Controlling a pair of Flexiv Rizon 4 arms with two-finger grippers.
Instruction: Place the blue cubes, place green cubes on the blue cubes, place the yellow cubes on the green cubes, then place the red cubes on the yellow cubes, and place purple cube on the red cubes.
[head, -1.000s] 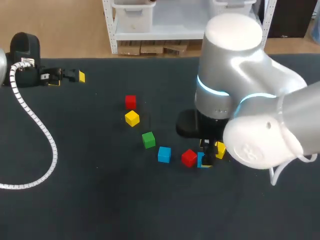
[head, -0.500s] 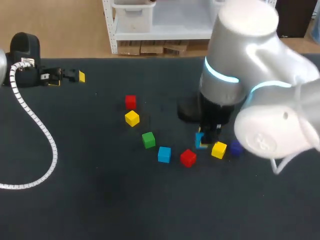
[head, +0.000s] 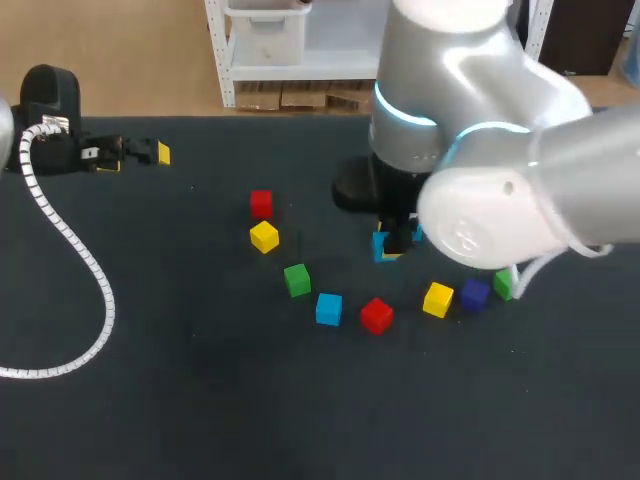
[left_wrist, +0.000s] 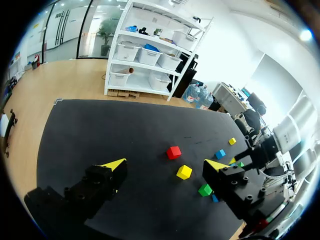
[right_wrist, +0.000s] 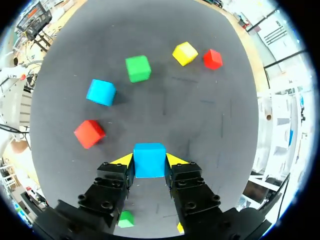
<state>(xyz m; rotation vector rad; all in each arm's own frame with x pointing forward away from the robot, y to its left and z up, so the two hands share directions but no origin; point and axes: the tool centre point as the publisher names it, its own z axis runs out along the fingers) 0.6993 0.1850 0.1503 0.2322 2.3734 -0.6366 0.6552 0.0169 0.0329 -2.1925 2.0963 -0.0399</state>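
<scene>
Right gripper (right_wrist: 150, 162) clamped from two sides on one blue cube (right_wrist: 149, 156), held above the desk (head: 200, 400) just right of centre in the head view; left gripper (left_wrist: 165, 165) spread wide, grasping nothing, at upper left of that view; singly on the desk, in an arc through the middle: far red cube (head: 261, 203), yellow cube (head: 264, 237), green cube (head: 296, 280), second blue cube (head: 328, 309), near red cube (head: 376, 315); further right: second yellow cube (head: 438, 299), purple cube (head: 474, 294) just beside it, second green cube (head: 503, 286) partly hidden by the right arm.
</scene>
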